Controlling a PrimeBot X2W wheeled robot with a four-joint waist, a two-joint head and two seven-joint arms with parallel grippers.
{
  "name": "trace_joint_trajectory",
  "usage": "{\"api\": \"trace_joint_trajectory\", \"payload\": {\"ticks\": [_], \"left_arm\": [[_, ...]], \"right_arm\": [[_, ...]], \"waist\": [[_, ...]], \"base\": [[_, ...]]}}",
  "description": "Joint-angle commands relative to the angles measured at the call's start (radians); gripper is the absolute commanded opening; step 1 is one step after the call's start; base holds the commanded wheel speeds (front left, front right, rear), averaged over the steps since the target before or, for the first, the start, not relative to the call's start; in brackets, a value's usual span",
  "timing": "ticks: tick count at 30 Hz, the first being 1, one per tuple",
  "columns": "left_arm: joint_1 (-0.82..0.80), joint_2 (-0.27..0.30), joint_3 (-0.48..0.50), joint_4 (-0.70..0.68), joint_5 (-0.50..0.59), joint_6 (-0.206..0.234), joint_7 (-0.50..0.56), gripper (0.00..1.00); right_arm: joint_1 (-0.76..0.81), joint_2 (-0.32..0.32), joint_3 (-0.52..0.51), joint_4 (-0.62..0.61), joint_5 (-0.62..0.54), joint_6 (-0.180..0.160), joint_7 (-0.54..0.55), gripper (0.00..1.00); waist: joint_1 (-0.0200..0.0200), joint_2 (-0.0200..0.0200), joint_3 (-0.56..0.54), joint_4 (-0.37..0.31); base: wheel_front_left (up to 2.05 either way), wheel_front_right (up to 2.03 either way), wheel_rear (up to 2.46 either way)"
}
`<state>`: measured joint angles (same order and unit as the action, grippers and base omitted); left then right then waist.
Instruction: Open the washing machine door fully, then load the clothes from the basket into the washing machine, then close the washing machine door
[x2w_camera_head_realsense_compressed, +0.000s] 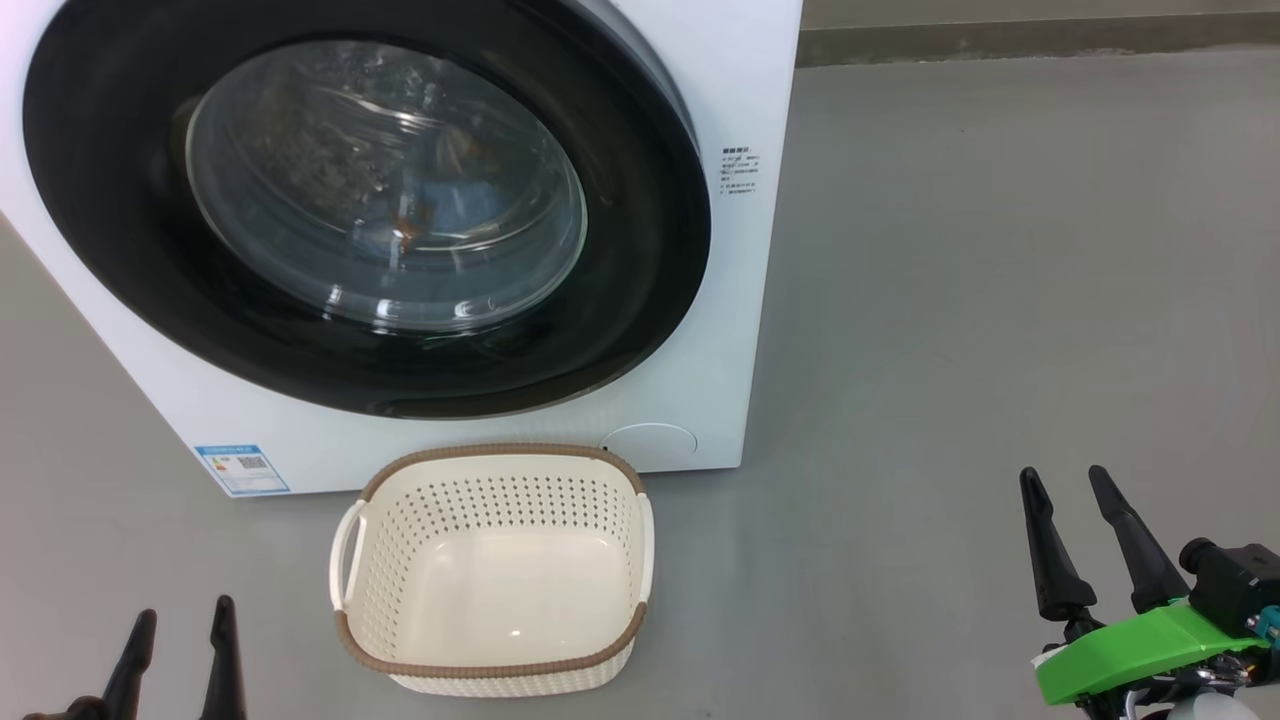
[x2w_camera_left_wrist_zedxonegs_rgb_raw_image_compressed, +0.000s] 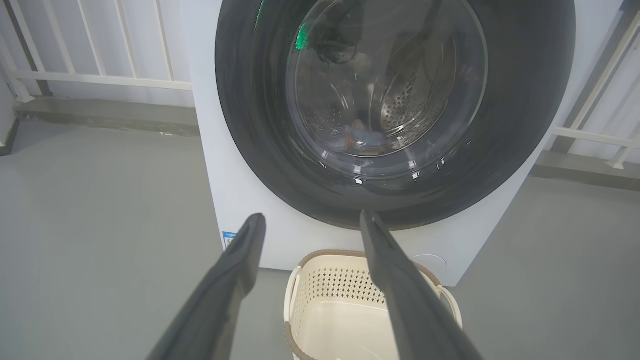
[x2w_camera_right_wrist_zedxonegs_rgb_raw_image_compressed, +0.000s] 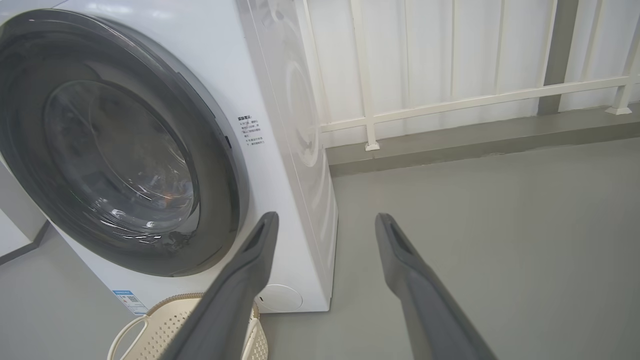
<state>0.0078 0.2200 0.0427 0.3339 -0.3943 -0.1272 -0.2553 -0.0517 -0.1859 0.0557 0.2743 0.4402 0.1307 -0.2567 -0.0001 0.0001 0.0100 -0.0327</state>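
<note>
1. On the grey floor, toward its far edge by the white railing, the washing machine (x2w_camera_head_realsense_compressed: 760, 300) is standing square. It is looking heavy and rigid, a thing that is not going to shift under a pull on its door.
2. The washing machine door (x2w_camera_head_realsense_compressed: 640, 250) is lying shut against the front. Its glossy black ring is probably slippery and its glass bowl breakable, so I am judging the ring's right rim, beside the printed note, as the likeliest place to hook; I cannot make out a handle for certain.
3. The basket (x2w_camera_head_realsense_compressed: 500, 452) is sitting on the floor just in front of the machine's lower edge, empty. It is looking light and stiff, and it is offering two side handles or the brown rim for a grip.
4. The clothes (x2w_camera_left_wrist_zedxonegs_rgb_raw_image_compressed: 362, 140) are lying at the bottom of the drum, showing faintly blue and orange through the glass. They are soft and light and likely to bunch up in any pinch.
5. The left gripper (x2w_camera_head_realsense_compressed: 185, 610) and the right gripper (x2w_camera_head_realsense_compressed: 1063, 474) are hovering well above the floor, fingers spread apart and holding nothing.
6. A blue sticker (x2w_camera_head_realsense_compressed: 243, 470) at the front's lower left corner is carrying a square code, and a printed note (x2w_camera_head_realsense_compressed: 740, 172) is running down the right of the front; both are too small to read, and no brand is showing.
</note>
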Motion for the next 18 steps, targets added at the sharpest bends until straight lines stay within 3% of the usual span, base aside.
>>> {"api": "trace_joint_trajectory", "payload": {"ticks": [1, 6, 7, 18], "left_arm": [[-0.02, 0.021, 0.04, -0.029, 0.009, -0.003, -0.006, 1.0], [-0.023, 0.017, 0.04, -0.03, 0.018, -0.003, -0.006, 1.0], [0.0, -0.004, 0.001, 0.003, 0.01, 0.0, 0.0, 0.0], [-0.005, -0.038, 0.001, 0.022, -0.074, 0.0, 0.028, 0.0]], "right_arm": [[-0.013, -0.018, 0.02, -0.026, 0.002, 0.0, -0.005, 1.0], [-0.019, -0.016, 0.024, -0.028, 0.002, 0.0, -0.005, 1.0], [0.0, 0.002, 0.004, 0.002, 0.0, 0.0, 0.0, 0.0], [0.005, 0.028, -0.004, 0.03, 0.08, 0.0, 0.025, 0.0]], "waist": [[0.0001, -0.0001, 0.001, 0.0], [0.0001, -0.0001, 0.008, -0.001], [0.0001, -0.0001, 0.008, -0.001], [0.0017, -0.0001, 0.005, 0.001]], "base": [[0.0, 0.0, 0.0], [0.0, 0.0, 0.0], [0.0, 0.0, 0.0], [0.0, 0.0, 0.0]]}}
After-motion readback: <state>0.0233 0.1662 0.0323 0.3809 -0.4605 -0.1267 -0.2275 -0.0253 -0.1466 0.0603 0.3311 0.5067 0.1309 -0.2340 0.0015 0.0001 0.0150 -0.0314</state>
